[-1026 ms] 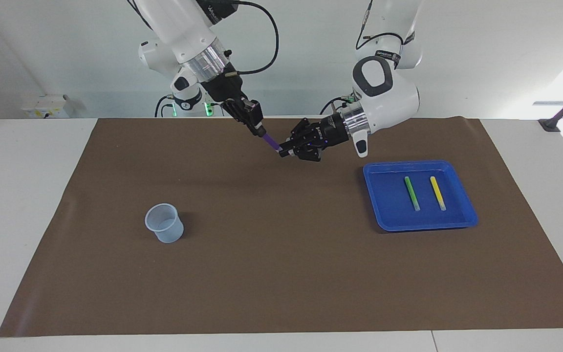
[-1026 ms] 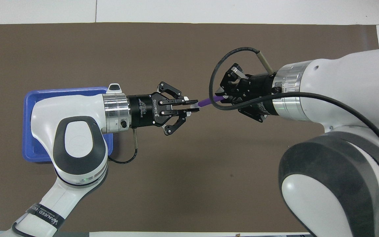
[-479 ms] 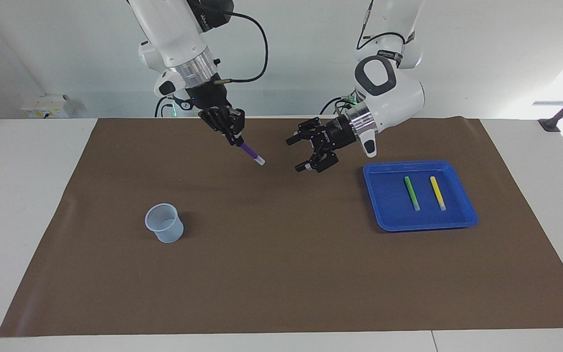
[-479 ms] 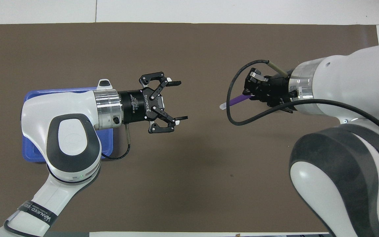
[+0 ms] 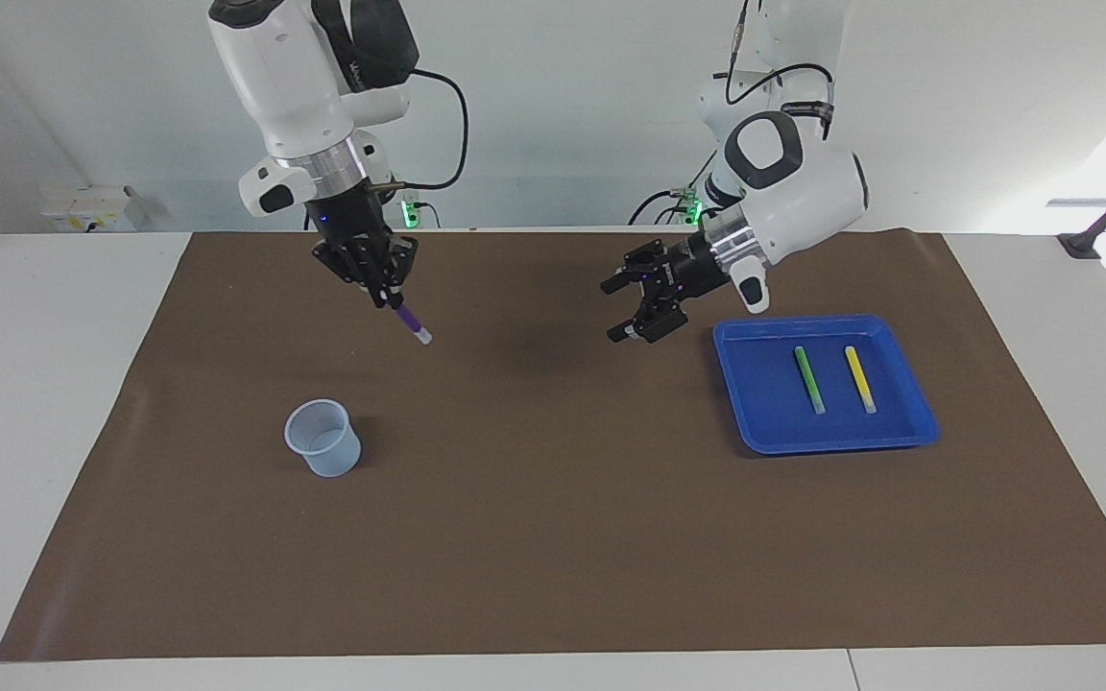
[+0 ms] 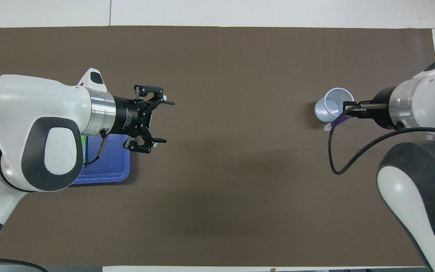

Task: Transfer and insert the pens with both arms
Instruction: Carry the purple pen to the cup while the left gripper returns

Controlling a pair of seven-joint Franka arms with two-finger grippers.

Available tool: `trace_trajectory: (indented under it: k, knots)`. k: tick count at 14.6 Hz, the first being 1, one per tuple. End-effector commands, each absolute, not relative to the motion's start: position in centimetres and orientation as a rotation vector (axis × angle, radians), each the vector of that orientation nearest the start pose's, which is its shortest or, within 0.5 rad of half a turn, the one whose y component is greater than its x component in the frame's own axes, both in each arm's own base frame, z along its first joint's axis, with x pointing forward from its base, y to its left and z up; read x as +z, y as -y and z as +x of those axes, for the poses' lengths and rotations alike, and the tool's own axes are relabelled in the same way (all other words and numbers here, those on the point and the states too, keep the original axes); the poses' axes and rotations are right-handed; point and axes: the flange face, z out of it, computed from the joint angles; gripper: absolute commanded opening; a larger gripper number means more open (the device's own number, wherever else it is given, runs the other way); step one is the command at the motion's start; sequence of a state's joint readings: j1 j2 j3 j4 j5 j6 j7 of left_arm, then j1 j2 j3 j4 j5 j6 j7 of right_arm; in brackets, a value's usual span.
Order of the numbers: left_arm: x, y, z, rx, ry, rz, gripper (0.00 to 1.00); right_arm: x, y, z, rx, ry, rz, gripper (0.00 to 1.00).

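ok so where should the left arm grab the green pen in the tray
Probably around the middle of the green pen, coming straight down from above. It lies flat in the blue tray with its whitish tip pointing away from the robots, so the fingers should close across its thin width. The yellow pen lies parallel and apart, leaving room on both sides.

Matt, perhaps paper mat; glossy plastic tray

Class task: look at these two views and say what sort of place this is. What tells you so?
Most likely a robotics lab test bench: two white arms over a table covered by a brown mat, with staged props, a blue tray holding pens and a plastic cup.
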State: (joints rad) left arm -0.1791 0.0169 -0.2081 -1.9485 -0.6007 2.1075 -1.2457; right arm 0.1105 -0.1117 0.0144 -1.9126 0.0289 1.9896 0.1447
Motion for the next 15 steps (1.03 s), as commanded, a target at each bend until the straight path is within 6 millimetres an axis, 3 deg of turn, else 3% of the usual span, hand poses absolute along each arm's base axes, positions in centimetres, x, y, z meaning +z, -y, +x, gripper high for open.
trace_trajectory:
  k: [1,3,8,10,13,15]
  knots:
    - [50.0,22.1,52.9,0.374,1.644,-3.074,1.00,54.8,-4.6,53.8,-0.399,0.142,-3.124,0.00]
    - [49.5,19.2,53.5,0.306,1.442,-3.128,1.00,53.8,-3.3,54.6,-0.423,0.206,-3.128,0.00]
    - [48.6,8.2,55.6,0.116,0.805,-3.268,1.00,50.0,-2.9,57.0,-0.422,0.195,-3.123,0.00]
    - [48.0,5.0,56.1,0.054,0.566,-3.277,1.00,48.6,-2.3,57.9,-0.412,0.172,-3.120,0.00]
    - [46.2,3.3,57.2,-0.039,0.165,-3.216,1.00,47.4,-2.1,58.4,-0.409,0.163,-3.116,0.00]
    - [43.7,2.2,57.9,-0.044,-0.003,-3.190,1.00,47.1,-2.0,57.9,-0.375,0.159,-3.117,0.00]
